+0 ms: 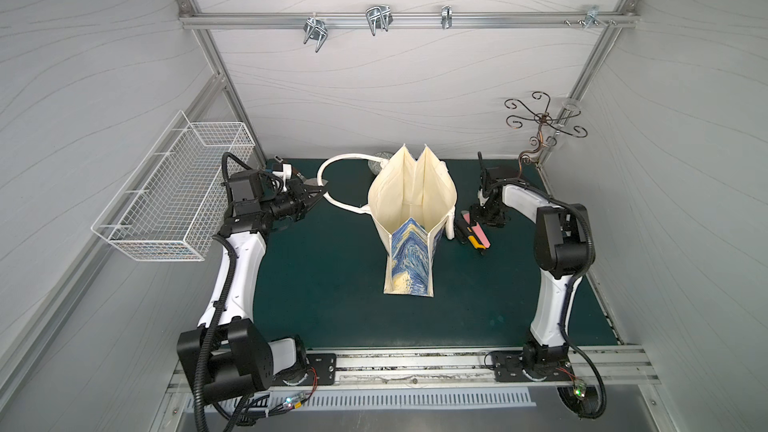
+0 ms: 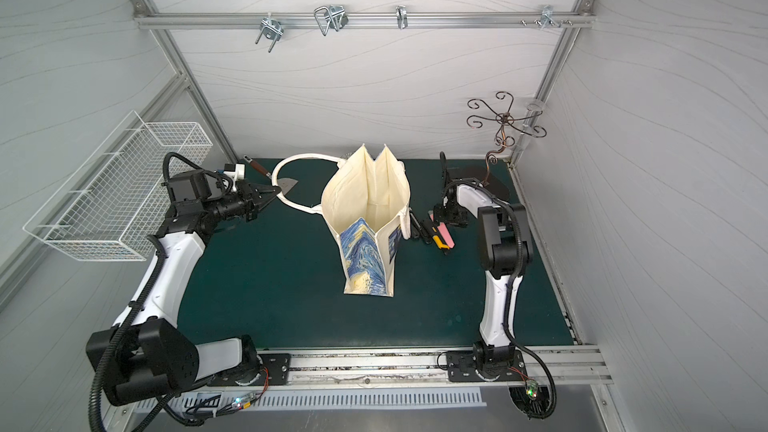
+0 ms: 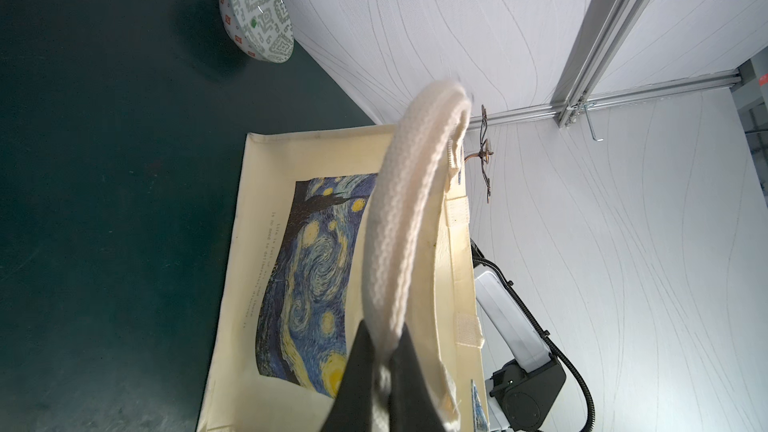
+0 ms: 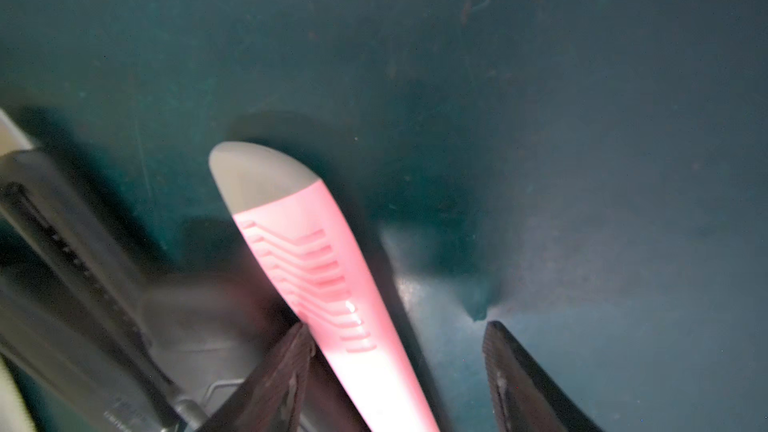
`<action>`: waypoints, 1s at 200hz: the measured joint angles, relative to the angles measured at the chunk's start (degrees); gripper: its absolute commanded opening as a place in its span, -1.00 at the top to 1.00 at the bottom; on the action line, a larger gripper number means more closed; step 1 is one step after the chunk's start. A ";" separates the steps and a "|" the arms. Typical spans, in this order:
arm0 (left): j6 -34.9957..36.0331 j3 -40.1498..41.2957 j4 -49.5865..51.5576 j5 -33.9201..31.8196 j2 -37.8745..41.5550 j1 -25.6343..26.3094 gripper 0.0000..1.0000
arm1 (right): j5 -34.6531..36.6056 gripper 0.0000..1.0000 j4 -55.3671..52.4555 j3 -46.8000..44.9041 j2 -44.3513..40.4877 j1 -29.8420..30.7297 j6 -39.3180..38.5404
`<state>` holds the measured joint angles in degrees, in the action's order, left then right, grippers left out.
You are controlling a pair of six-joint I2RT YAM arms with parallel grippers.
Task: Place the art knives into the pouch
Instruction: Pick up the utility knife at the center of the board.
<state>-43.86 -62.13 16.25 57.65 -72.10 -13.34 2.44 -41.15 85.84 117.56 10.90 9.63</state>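
The pouch (image 1: 411, 201) (image 2: 365, 197) stands upright on the green mat with its mouth wide open; its night-sky print (image 3: 307, 284) faces my left wrist camera. My left gripper (image 1: 320, 193) (image 2: 276, 189) (image 3: 384, 367) is shut on a white rope handle (image 1: 332, 164) (image 3: 407, 201), holding it out to the left. To the right of the pouch, the pink art knife (image 1: 482, 236) (image 2: 446, 234) (image 4: 307, 255) with a grey tip lies on the mat. My right gripper (image 1: 484, 218) (image 2: 444, 218) (image 4: 397, 326) is open, low over it, its fingers either side of the pink body.
A black-and-yellow cutter (image 1: 471, 238) (image 2: 435, 236) lies alongside the art knife, between it and the pouch. A patterned bowl (image 3: 257, 14) sits behind the pouch. The white wire basket (image 1: 174, 201) hangs on the left wall. A scrolled metal stand (image 1: 540, 126) is at the back right.
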 measured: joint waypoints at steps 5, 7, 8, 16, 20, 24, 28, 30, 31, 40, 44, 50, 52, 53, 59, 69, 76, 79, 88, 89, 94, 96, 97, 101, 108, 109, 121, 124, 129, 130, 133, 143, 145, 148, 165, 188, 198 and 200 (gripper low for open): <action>0.07 0.00 0.04 0.00 0.00 0.00 1.00 | -0.02 -0.36 0.17 -0.09 0.02 0.00 0.00; 0.11 0.00 0.07 0.00 0.00 0.00 1.00 | -0.02 -0.36 0.26 -0.13 0.02 0.00 -0.02; 0.13 0.00 0.07 0.00 0.00 0.00 1.00 | -0.04 -0.36 0.31 -0.17 0.02 0.02 0.00; 0.22 0.00 0.26 0.00 0.00 0.00 1.00 | -0.11 -0.35 0.61 -0.35 0.07 0.02 0.00; 0.26 0.00 0.37 0.00 0.00 0.00 1.00 | -0.15 -0.35 0.74 -0.42 0.13 0.00 0.00; 0.35 0.00 0.46 0.00 0.00 0.00 1.00 | -0.15 -0.35 0.83 -0.42 0.20 0.00 0.00; 0.37 0.00 0.50 0.00 0.00 0.00 1.00 | -0.15 -0.34 0.87 -0.42 0.31 0.00 0.00; 0.39 0.00 0.52 0.00 0.00 0.00 1.00 | -0.15 -0.34 0.92 -0.42 0.37 0.02 0.00; 0.42 0.00 0.55 0.00 0.00 0.02 1.00 | -0.15 -0.34 0.94 -0.42 0.39 0.02 0.00; 0.48 0.00 0.74 0.00 0.00 0.02 1.00 | -0.13 -0.26 1.16 -0.39 0.76 0.02 -0.02; 0.52 0.00 0.81 0.00 0.00 0.00 1.00 | 0.00 -0.21 1.07 -0.22 0.92 0.04 -0.07; 0.59 0.00 0.85 0.00 0.00 0.00 1.00 | 0.09 -0.15 1.05 0.00 1.09 0.15 -0.04; 0.59 0.00 0.85 0.00 0.00 0.02 1.00 | 0.07 -0.14 0.94 0.15 1.18 0.24 -0.20; 0.59 0.00 0.87 0.00 0.00 0.00 1.00 | 0.09 -0.14 0.94 0.17 1.22 0.26 -0.20; 0.61 0.00 0.85 0.00 0.00 0.02 1.00 | 0.35 -0.14 0.87 0.39 1.38 0.44 -0.20; 0.61 0.00 0.85 0.00 0.00 0.00 1.00 | 0.59 -0.03 0.81 0.61 1.53 0.66 -0.17; 0.61 0.00 0.85 0.00 0.00 0.00 1.00 | 0.61 0.03 0.79 0.68 1.57 0.72 -0.09; 0.61 0.00 0.85 0.00 0.00 0.00 1.00 | 0.55 0.05 0.79 0.70 1.60 0.72 -0.20; 0.61 0.00 0.85 0.00 0.00 0.00 1.00 | 0.52 0.06 0.72 0.79 1.64 0.74 -0.15; 0.61 0.00 0.83 0.00 0.00 0.00 1.00 | 0.52 0.07 0.72 0.79 1.64 0.74 -0.17; 0.61 0.00 0.83 0.00 0.00 0.02 1.00 | 0.50 0.13 0.72 0.79 1.64 0.74 -0.17; 0.61 0.00 0.83 0.00 0.00 0.00 1.00 | 0.50 0.17 0.70 0.79 1.64 0.74 -0.20; 0.61 0.00 0.83 0.00 0.00 0.00 1.00 | 0.50 0.21 0.70 0.79 1.64 0.74 -0.17; 0.61 0.00 0.83 0.00 -0.02 0.00 1.00 | 0.44 0.28 0.70 0.76 1.64 0.76 -0.22; 0.61 0.00 0.83 0.00 -0.02 0.00 1.00 | 0.35 0.41 0.70 0.76 1.64 0.76 -0.26; 0.59 0.00 0.83 0.00 -0.02 0.00 1.00 | 0.33 0.43 0.68 0.76 1.64 0.76 -0.15; 0.61 0.00 0.83 0.00 -0.07 0.00 1.00 | 0.13 0.58 0.66 0.72 1.62 0.74 -0.22; 0.61 0.00 0.83 0.00 -0.07 0.00 1.00 | 0.00 0.60 0.70 0.70 1.57 0.76 -0.28; 0.63 0.00 0.83 0.00 -0.07 0.00 1.00 | -0.02 0.60 0.76 0.59 1.53 0.76 -0.17; 0.66 0.00 0.83 0.00 -0.09 0.00 1.00 | -0.07 0.60 0.76 0.57 1.53 0.76 -0.28; 0.68 0.00 0.83 0.00 -0.11 0.00 1.00 | -0.02 0.60 0.83 0.48 1.46 0.76 -0.13; 0.85 0.00 0.83 0.02 -0.20 0.00 1.00 | -0.11 0.61 1.01 0.24 1.29 0.81 -0.17; 0.90 0.00 0.85 0.02 -0.24 0.02 1.00 | -0.11 0.61 1.07 0.20 1.20 0.81 -0.17; 0.94 0.00 0.85 0.02 -0.31 0.02 1.00 | -0.11 0.61 1.16 0.11 1.18 0.81 -0.17; 1.25 0.00 0.85 0.04 -0.63 0.02 1.00 | -0.20 0.61 1.31 -0.55 0.66 0.94 -0.24; 1.53 -0.04 0.87 0.04 -0.76 0.02 1.00 | -0.61 0.61 0.72 -2.21 -0.79 1.66 -0.44; 1.73 -0.13 0.92 0.04 -0.76 0.02 1.00 | -0.72 0.61 -0.17 -3.17 -2.14 2.36 -0.46; 1.75 -0.17 0.94 0.04 -0.76 0.02 1.00 | -0.70 0.60 -0.37 -3.37 -2.38 2.49 -0.46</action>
<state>-42.11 -62.30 17.19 57.69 -72.86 -13.32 1.74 -41.52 82.48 115.18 13.39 9.17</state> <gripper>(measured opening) 0.077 0.301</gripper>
